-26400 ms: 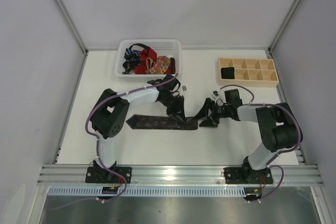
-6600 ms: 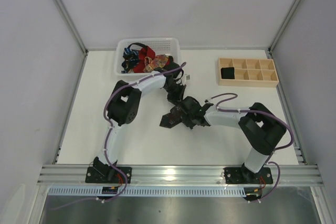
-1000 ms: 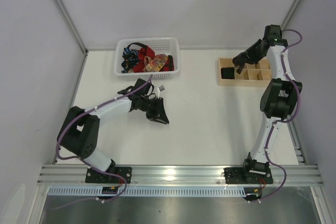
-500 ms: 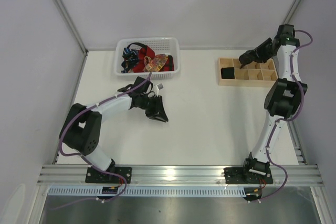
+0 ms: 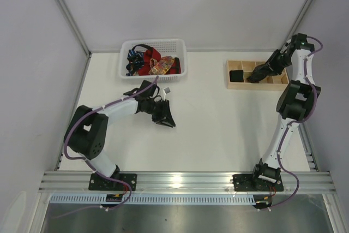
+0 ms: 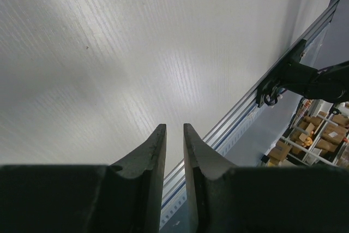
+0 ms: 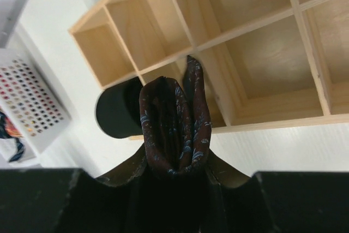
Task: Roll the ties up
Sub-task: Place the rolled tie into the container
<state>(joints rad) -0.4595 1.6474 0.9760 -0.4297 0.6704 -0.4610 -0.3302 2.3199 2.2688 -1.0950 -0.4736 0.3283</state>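
My right gripper [image 5: 257, 75] is shut on a rolled dark brown tie with a fine blue pattern [image 7: 174, 118]. It holds the roll just above the pale wooden tray [image 5: 256, 85], near its left compartments [image 7: 256, 64]. A black rolled tie [image 5: 236, 75] sits in the tray's near-left compartment and also shows in the right wrist view [image 7: 117, 115]. Red, blue and orange-patterned ties [image 5: 152, 64] lie heaped in the white mesh basket [image 5: 154, 42]. My left gripper [image 5: 163, 117] is low over the bare table, its jaws nearly together with nothing between them [image 6: 174, 129].
The basket stands at the back left and the tray at the back right. A corner of the basket shows in the right wrist view [image 7: 32, 102]. A small light tag sits on the left wrist. The aluminium rail [image 5: 185, 181] runs along the near edge.
My right gripper has come up and far across with the rolled tie, from the middle of the table to just over the tray's compartments. The left gripper has moved a little to the left.
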